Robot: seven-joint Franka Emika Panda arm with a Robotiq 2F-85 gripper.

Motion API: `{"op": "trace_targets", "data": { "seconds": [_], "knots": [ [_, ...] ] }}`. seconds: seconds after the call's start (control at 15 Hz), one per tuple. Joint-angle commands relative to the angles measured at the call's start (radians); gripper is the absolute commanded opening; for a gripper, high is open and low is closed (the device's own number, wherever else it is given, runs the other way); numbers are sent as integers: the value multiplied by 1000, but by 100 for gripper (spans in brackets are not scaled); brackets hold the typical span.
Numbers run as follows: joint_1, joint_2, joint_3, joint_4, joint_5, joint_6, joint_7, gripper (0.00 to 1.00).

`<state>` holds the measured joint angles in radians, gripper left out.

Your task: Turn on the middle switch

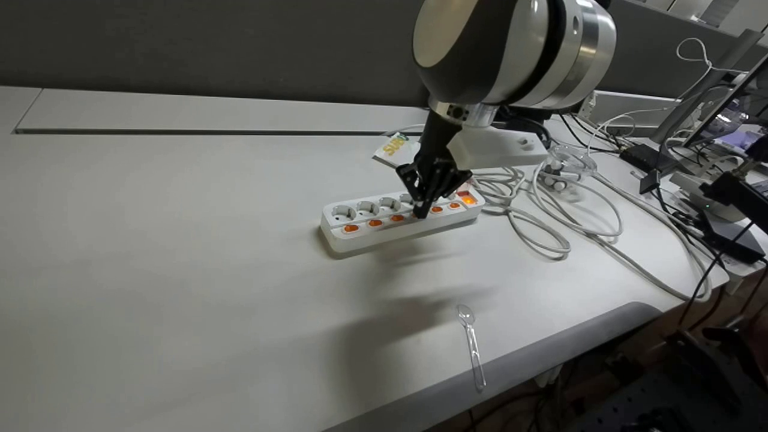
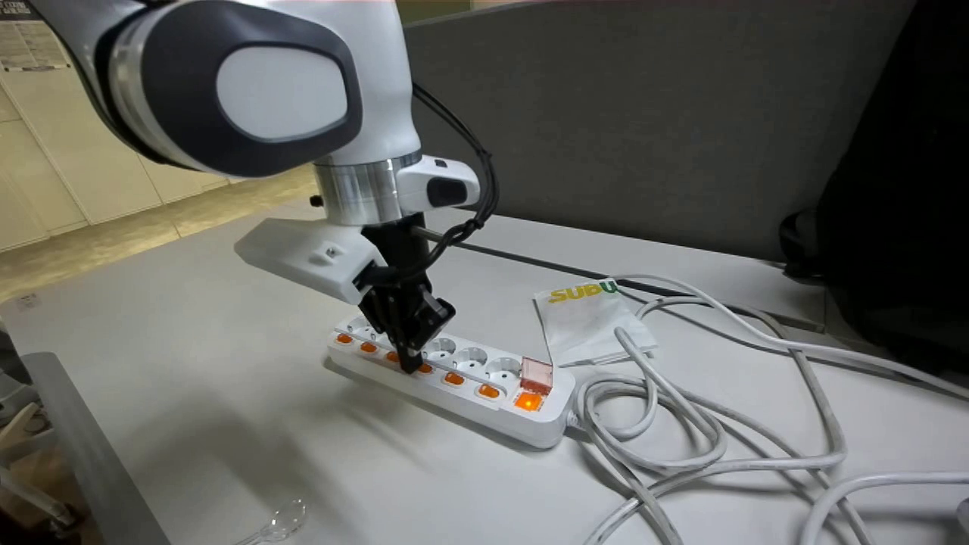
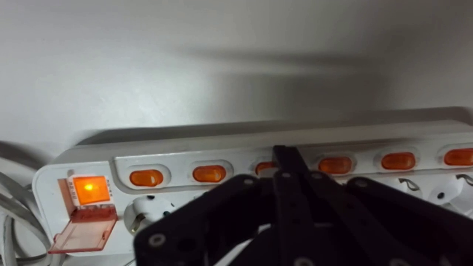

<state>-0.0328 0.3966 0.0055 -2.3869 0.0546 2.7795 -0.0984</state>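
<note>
A white power strip lies on the table in both exterior views [image 1: 384, 236] [image 2: 463, 405] and fills the lower part of the wrist view [image 3: 229, 147]. It has a row of small orange switches beside its sockets. A larger main switch [image 3: 91, 190] at the cable end glows orange under an open clear-red cover. My black gripper [image 1: 421, 212] [image 2: 410, 366] [image 3: 286, 148] points down with its fingers together and nothing held. Its tips are at the row's middle and partly cover a middle switch [image 3: 261, 167], third from the lit end. I cannot tell whether they touch it.
Coiled grey-white cables [image 1: 540, 222] [image 2: 651, 446] lie beside the strip's lit end. A printed paper napkin [image 1: 395, 150] [image 2: 587, 325] lies behind it. A clear plastic spoon [image 1: 471, 342] is near the table's front edge. A dark partition [image 1: 210, 48] stands along the back.
</note>
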Motion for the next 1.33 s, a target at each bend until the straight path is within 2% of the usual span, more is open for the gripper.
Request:
{"op": "trace_targets", "data": {
  "seconds": [0.0, 0.47, 0.87, 1.0, 1.13, 1.27],
  "knots": [
    [12, 18, -10, 20, -26, 8, 30, 0],
    [34, 43, -29, 41, -44, -9, 60, 0],
    [149, 89, -130, 73, -166, -5, 213, 0],
    [177, 113, -151, 82, -184, 28, 268, 0],
    [164, 126, -128, 85, -151, 44, 271, 0],
    [120, 116, -76, 81, -97, 35, 223, 0]
  ]
}}
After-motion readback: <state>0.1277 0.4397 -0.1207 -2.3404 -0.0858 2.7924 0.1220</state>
